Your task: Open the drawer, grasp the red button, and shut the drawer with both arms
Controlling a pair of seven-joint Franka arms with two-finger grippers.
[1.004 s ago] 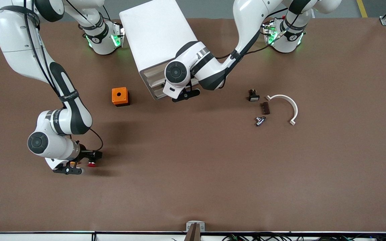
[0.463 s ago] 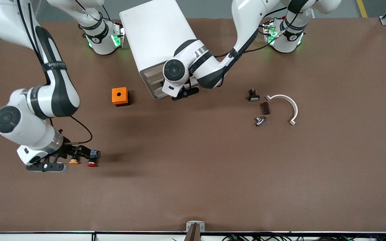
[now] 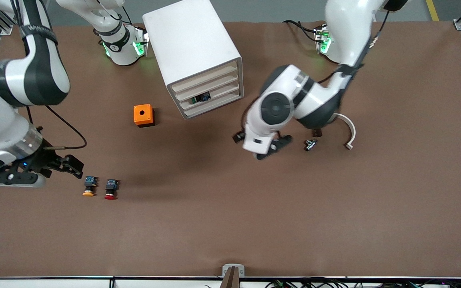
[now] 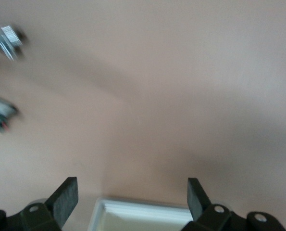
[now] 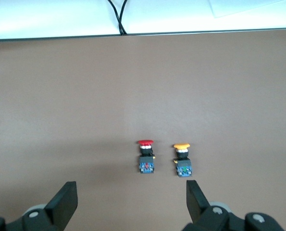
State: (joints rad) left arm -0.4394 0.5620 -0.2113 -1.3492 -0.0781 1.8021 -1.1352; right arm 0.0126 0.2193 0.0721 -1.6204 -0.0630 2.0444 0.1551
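The right end effector (image 3: pixel 60 166) hangs over the worktop (image 3: pixel 230 224) at the right arm's end, its fingers (image 5: pixel 66 199) spread wide with nothing between them. Just beside it on the worktop lies the button (image 3: pixel 111 189), red cap pointing toward the front camera, with a yellow-orange-capped button (image 3: pixel 89 187) lying parallel right next to it, apart from it, on the side toward the right end effector. The right wrist view shows both of them more plainly than the front view does: each has a black body and a blue block at the rear, and neither touches the fingers.

The left end effector (image 3: pixel 260 148) is up over the middle of the worktop, its fingers (image 4: pixel 66 199) also wide apart and empty. Its wrist view catches a white edge low between the fingers and blurred small parts at one side; what they are I cannot tell from there.

The front view alone shows the white cabinet (image 3: pixel 192 44) with all four drawers pushed in; through the front of the drawer (image 3: pixel 208 95) a small dark and blue part shows. An orange box (image 3: pixel 143 115) sits near the cabinet toward the right arm's end. A metal fitting (image 3: pixel 310 144) and a white curved piece (image 3: pixel 348 128) lie near the left arm.
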